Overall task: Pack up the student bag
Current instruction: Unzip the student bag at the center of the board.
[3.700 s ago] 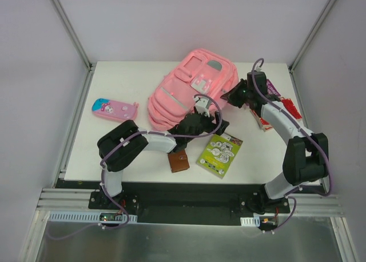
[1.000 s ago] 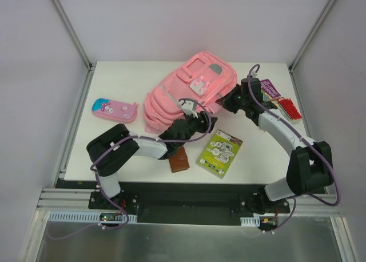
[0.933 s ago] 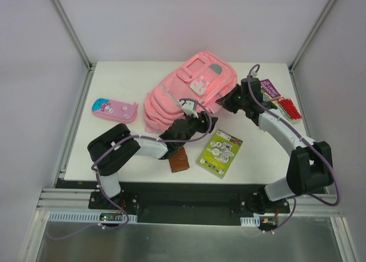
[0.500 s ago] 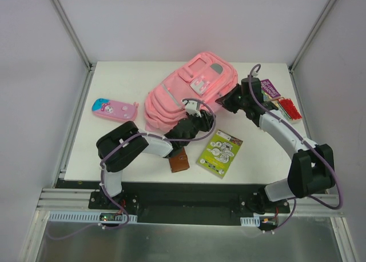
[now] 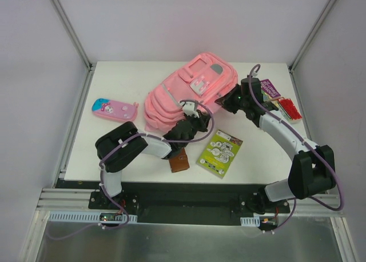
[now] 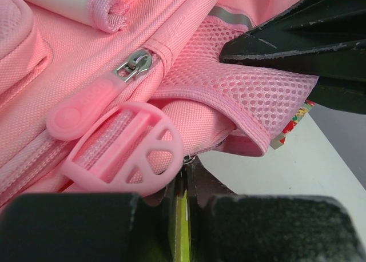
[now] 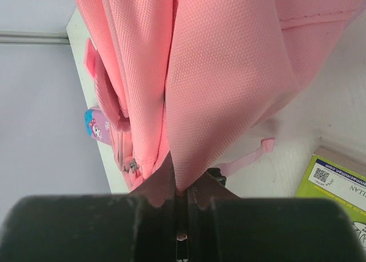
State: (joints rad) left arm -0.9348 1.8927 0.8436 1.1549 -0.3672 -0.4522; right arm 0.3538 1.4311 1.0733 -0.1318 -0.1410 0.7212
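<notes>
Pinching a fold of the backpack [image 5: 186, 90] in the right gripper [image 7: 182, 185], with fingers pressed together on the fabric. Holding the left gripper [image 6: 183, 173] shut to a slit just beneath the strap buckle [image 6: 150, 156] and zip pull [image 6: 80, 107]; not showing whether any fabric is caught. Resting the backpack on the table [image 5: 126, 79], upper centre of the overhead frame. Risking the thin fold slipping out under tension, or pulling with nothing caught and dragging the backpack onto the green book [image 5: 219, 153].
</notes>
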